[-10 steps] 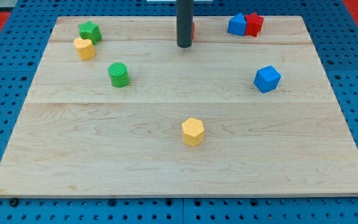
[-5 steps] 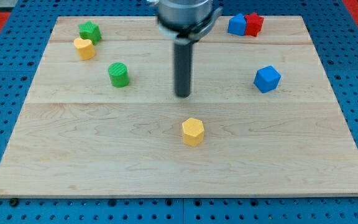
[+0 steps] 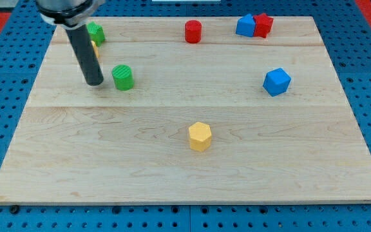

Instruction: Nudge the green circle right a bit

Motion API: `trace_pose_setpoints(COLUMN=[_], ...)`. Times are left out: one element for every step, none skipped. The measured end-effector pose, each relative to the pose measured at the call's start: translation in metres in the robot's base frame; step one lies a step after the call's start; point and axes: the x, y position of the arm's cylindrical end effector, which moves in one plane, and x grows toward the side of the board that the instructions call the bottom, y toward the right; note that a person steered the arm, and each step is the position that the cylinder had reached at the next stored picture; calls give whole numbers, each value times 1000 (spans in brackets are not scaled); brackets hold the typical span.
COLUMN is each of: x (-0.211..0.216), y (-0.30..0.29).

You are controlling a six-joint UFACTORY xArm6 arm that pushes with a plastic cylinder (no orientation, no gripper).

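On the wooden surface (image 3: 108,161) I counted two green, two blue, two red and two yellow blocks. My tip (image 3: 95,83) stood just beside the green circle (image 3: 123,77), on its left in the view, toward the upper left. No jaws on this rig, only a rod. Blue pegboard surrounded it all.

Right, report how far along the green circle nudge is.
Done: my tip is set on the board just to the view's left of the green circle, the correct side for pushing it right. In hand: closing the small gap that shows between them; no contact is visible. Left: the nudge itself, toward the bare wood on the circle's right, well short of the blue cube.
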Motion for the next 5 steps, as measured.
trace_pose_setpoints(x=[0,0,0,-4,-6], y=[2,9,22,17,13])
